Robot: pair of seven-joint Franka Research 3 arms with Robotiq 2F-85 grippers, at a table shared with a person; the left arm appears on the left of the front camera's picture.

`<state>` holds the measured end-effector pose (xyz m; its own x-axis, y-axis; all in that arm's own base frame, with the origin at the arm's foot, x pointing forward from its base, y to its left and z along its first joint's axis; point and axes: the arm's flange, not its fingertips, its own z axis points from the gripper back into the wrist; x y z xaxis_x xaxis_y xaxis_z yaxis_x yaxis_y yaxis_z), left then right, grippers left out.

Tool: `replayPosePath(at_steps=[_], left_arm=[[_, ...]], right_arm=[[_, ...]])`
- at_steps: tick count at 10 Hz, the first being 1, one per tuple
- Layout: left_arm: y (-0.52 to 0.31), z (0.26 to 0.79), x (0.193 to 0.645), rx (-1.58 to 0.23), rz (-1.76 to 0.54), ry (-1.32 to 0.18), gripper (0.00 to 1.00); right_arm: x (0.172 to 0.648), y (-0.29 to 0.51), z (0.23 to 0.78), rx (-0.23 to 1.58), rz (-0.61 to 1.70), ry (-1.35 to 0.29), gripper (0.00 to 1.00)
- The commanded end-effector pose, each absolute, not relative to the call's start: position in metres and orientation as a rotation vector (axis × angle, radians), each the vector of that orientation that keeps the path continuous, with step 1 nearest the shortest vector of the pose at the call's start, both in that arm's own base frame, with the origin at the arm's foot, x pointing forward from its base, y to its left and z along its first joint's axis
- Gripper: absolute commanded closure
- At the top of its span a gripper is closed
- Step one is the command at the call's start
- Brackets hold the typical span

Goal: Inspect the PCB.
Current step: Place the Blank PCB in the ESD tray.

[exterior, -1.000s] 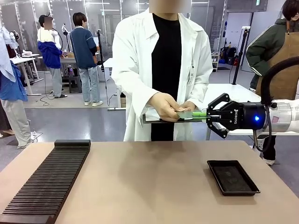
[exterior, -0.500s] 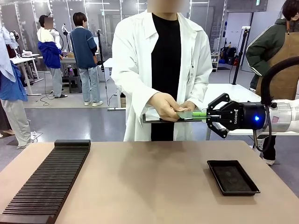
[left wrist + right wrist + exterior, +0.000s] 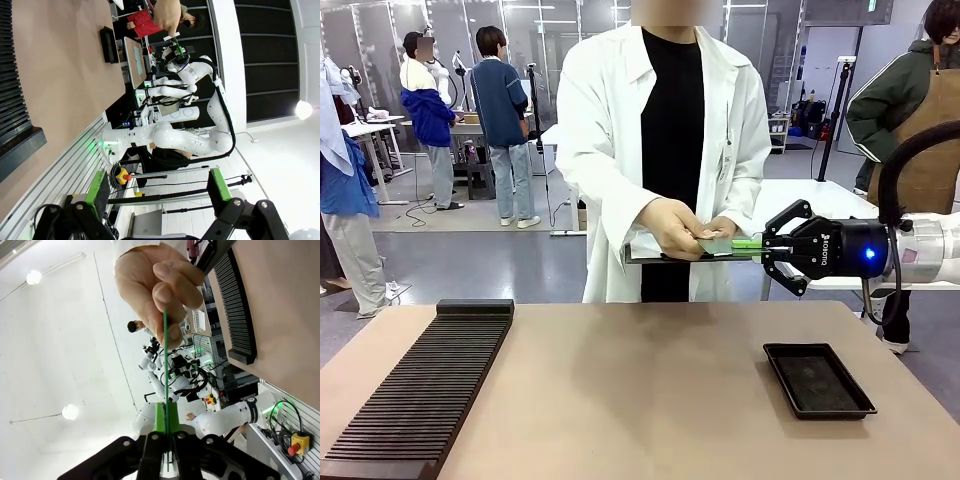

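The PCB [image 3: 718, 245] is a thin green board held level in front of the person's waist. My right gripper [image 3: 752, 244] is shut on its right end, and the person's hand [image 3: 672, 228] pinches its other end. The right wrist view has the PCB [image 3: 165, 360] edge-on, a thin green line running from my right gripper [image 3: 165, 424] up into the person's fingers [image 3: 159, 282]. My left gripper [image 3: 157, 187] is open with nothing between its green pads, and it points away from the table.
Under the board the person holds a dark clipboard [image 3: 648, 252] with white paper. A black shallow tray [image 3: 818, 379] lies on the table at the right. A long black slotted rack [image 3: 425, 390] lies along the left. Other people stand in the background.
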<state>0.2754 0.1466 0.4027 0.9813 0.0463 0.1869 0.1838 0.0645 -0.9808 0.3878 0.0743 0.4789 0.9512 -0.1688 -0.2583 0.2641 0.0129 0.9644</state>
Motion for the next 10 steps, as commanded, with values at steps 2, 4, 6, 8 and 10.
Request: replayPosePath(at_steps=[2,4,6,8,10], left_arm=[[0.1471,0.4054,0.2735,-1.492,-0.110,-0.188,0.00],[0.1471,0.4054,0.2735,-1.492,-0.110,-0.188,0.00],[0.1471,0.4054,0.2735,-1.492,-0.110,-0.188,0.00],[0.1471,0.4054,0.2735,-1.492,-0.110,-0.188,0.00],[0.1471,0.4054,0.2735,-1.492,-0.110,-0.188,0.00]], right_arm=[[0.3873,0.0759,0.4807,1.528,-0.336,0.076,1.00],[0.3873,0.0759,0.4807,1.528,-0.336,0.076,1.00],[0.3873,0.0759,0.4807,1.528,-0.336,0.076,1.00],[0.3873,0.0759,0.4807,1.528,-0.336,0.076,1.00],[0.3873,0.0759,0.4807,1.528,-0.336,0.076,1.00]])
